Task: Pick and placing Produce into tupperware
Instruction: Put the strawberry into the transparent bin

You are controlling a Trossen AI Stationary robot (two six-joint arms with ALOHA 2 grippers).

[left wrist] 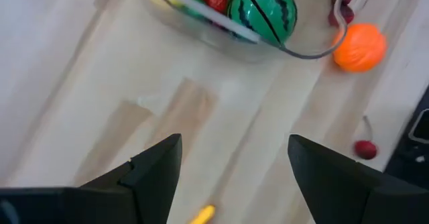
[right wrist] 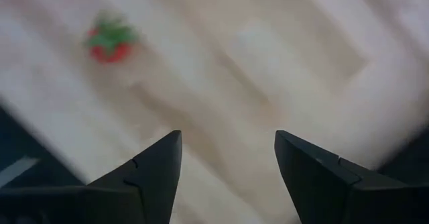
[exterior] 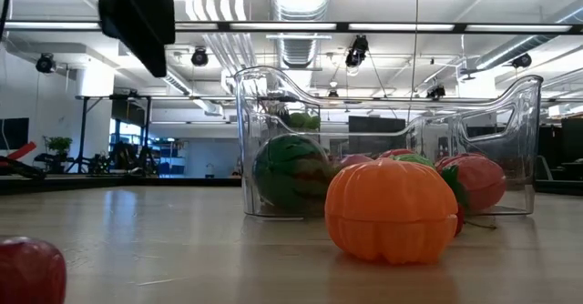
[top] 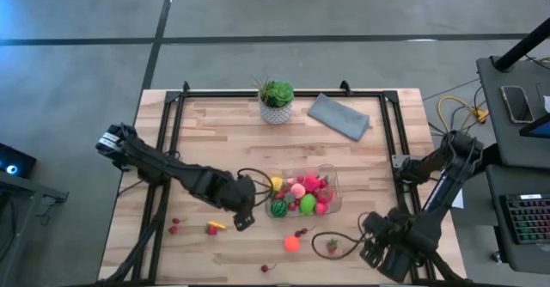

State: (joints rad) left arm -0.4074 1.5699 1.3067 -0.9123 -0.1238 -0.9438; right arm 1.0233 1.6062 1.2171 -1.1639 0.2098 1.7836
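Note:
The clear tupperware [top: 333, 184] sits mid-table and holds several toy fruits, among them a striped green melon [left wrist: 263, 13] and a strawberry. Loose produce lies on the wood near it: an orange fruit [top: 292, 243], a strawberry [top: 332, 247], cherries [top: 176, 225] and a red-and-yellow piece [top: 212, 228]. My left gripper [top: 244, 216] hovers open by the tupperware's near left corner, over bare wood [left wrist: 234, 140]. My right gripper [top: 371, 235] is open above the table's near right part [right wrist: 228, 135], with the loose strawberry [right wrist: 107, 43] ahead of it.
A potted plant [top: 277, 100] and a folded grey cloth [top: 339, 115] stand near the far edge. A single cherry [top: 267, 268] lies close to the near edge. In the low view the orange fruit [exterior: 392, 210] stands in front of the tupperware [exterior: 255, 140].

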